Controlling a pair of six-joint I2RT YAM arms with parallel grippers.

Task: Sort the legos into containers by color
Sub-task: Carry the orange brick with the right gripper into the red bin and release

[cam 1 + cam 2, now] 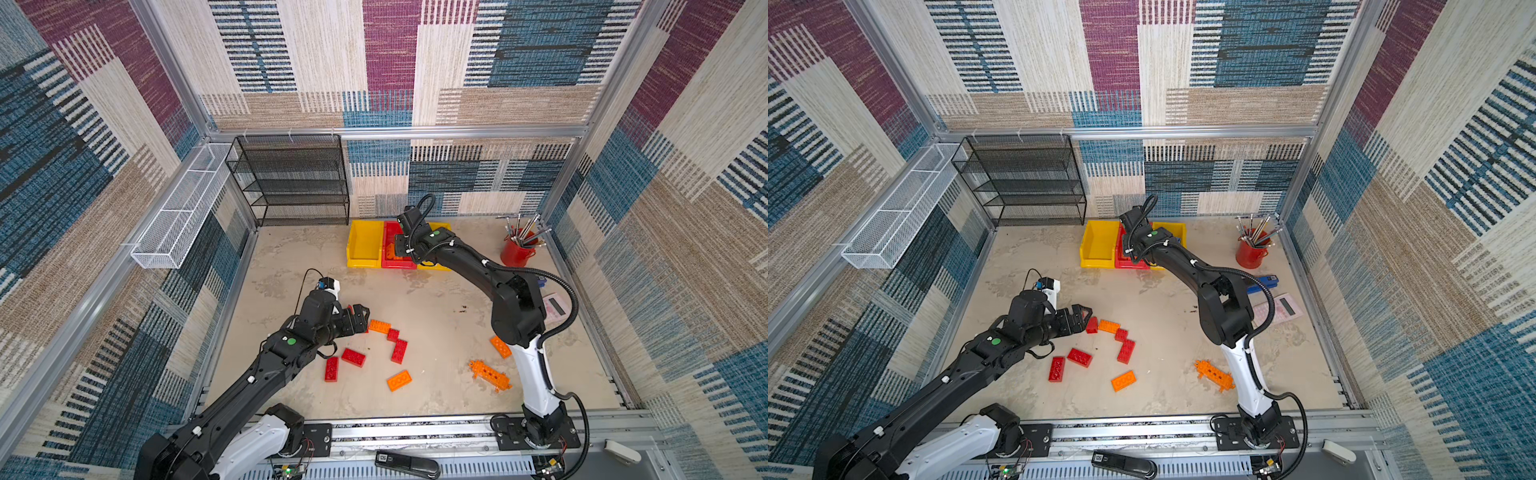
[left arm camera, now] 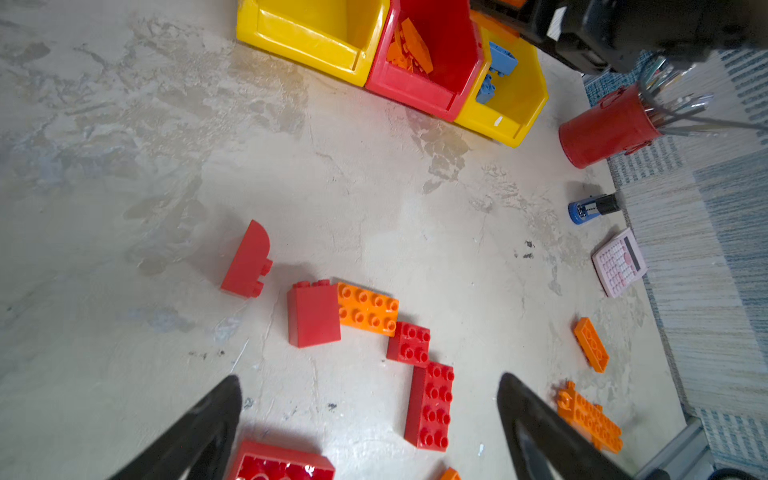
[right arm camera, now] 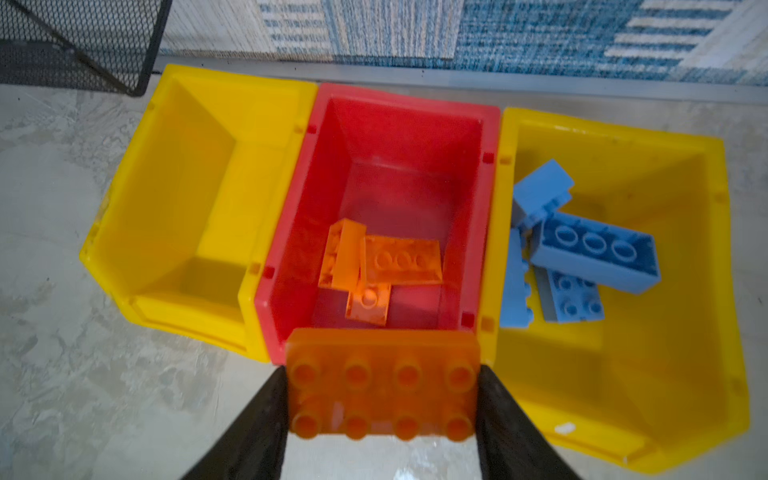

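Note:
In the right wrist view my right gripper is shut on an orange brick, studs facing the camera, at the near rim of the red container. That container holds orange legos. The yellow container beside it holds blue legos; the other yellow container is empty. My left gripper hangs open over the floor, nothing between its fingers. Just ahead of it lie red bricks and an orange brick.
More legos lie loose: red bricks, an orange brick, a spiky orange piece, an orange brick by the right arm. A red cup of tools, a pink calculator, a black wire shelf and a white basket line the edges.

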